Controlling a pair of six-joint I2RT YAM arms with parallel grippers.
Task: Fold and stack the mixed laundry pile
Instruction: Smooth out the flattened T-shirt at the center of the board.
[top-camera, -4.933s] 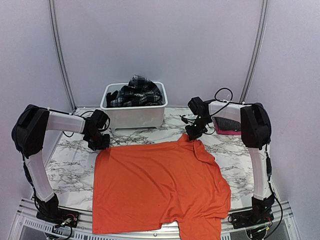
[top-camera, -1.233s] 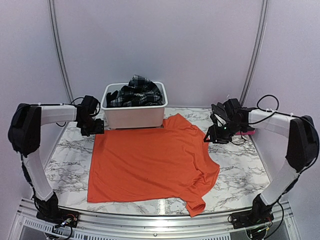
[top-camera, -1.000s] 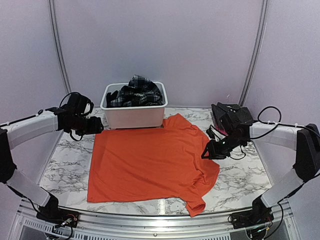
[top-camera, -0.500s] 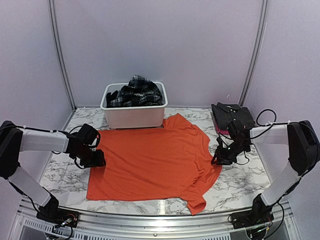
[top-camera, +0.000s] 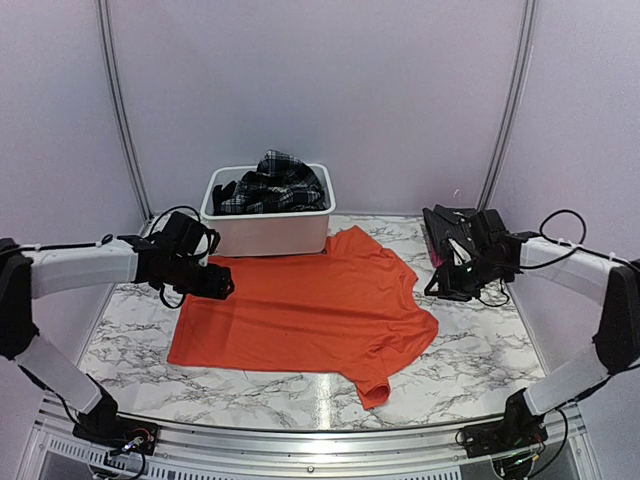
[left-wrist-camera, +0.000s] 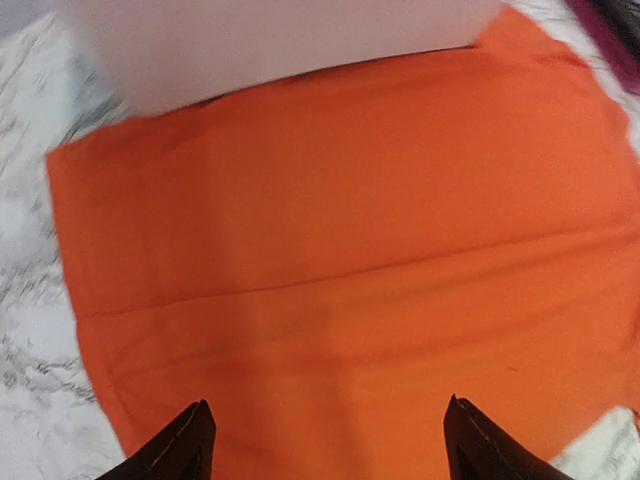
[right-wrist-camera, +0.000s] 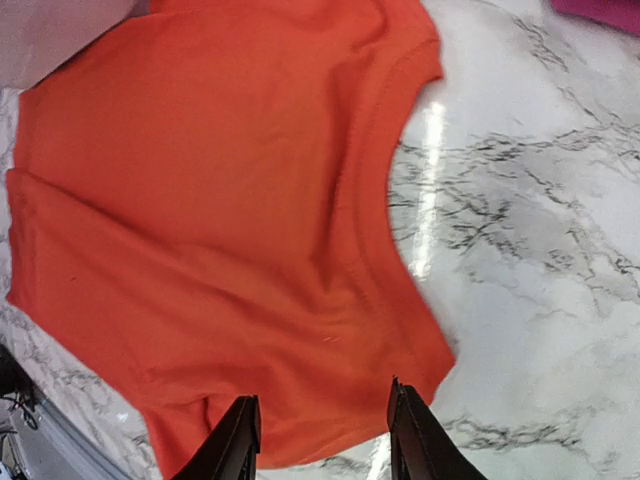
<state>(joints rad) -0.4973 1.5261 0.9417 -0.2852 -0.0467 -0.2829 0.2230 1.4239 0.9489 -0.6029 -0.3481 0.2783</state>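
Since half a second ago the orange T-shirt (top-camera: 300, 315) has drawn up the table. Its near hem lies farther from my bases than it did, the cloth covers less ground from front to back, and the loose sleeve at the near right has come back with it. My left gripper (left-wrist-camera: 325, 445) has gone from the shirt's left edge to its back left corner, close to the white tub (top-camera: 265, 232). My right gripper (right-wrist-camera: 320, 435) has left the shirt's right edge and now sits farther back, just beside the dark grey cloth piece (top-camera: 452, 225).

My left jaws stand wide apart above the shirt with nothing between them. In that wrist view a crease runs across the cloth from side to side. My right jaws are parted too, less widely, and hang over the shirt's rounded edge where it meets bare marble; no cloth is pinched.

The plaid skirt (top-camera: 272, 180) is heaped in the tub, which touches the shirt's back edge. The marble table (top-camera: 480, 350) is white with grey veins and gleams under the right wrist. Pale lilac walls (top-camera: 320, 90) close the space, two slim metal poles (top-camera: 118, 120) rise at the back, and a metal rail (top-camera: 300, 445) runs along the near edge.
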